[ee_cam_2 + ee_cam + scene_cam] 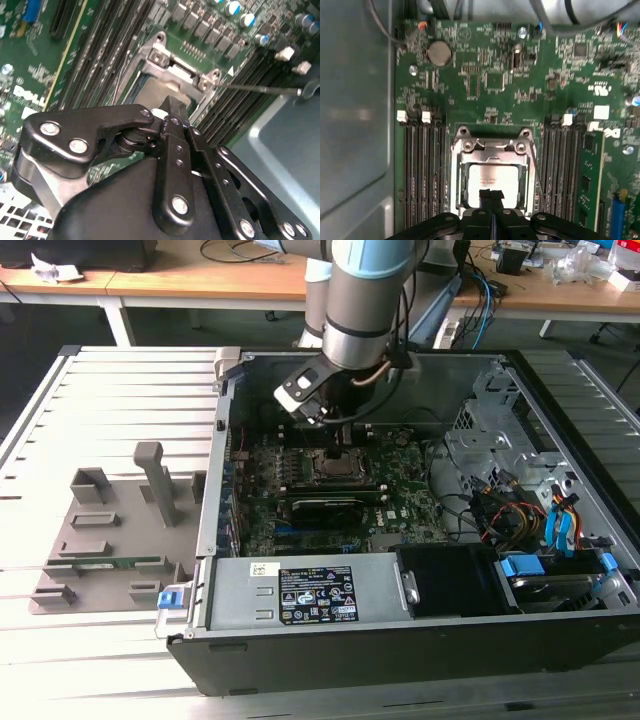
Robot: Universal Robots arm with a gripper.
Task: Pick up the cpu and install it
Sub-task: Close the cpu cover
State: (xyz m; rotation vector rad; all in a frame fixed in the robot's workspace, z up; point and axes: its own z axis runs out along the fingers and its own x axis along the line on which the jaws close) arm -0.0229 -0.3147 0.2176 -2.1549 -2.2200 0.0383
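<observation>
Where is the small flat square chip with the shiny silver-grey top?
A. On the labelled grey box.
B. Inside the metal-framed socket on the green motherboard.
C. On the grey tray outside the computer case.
B: in the first wrist view the silver-grey square cpu lies inside the metal-framed socket on the green motherboard, just under the black hand with its fingers together.

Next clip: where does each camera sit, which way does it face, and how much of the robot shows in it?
Exterior view: off the arm, above the open computer case, looking down into it; arm and gripper show.
First wrist view: on the arm, facing down along the shut gripper onto the cpu in its socket; fingertips show.
Second wrist view: on the arm, slanting past the gripper's linkage toward the socket.
Shared: both wrist views hold gripper and socket.
</observation>
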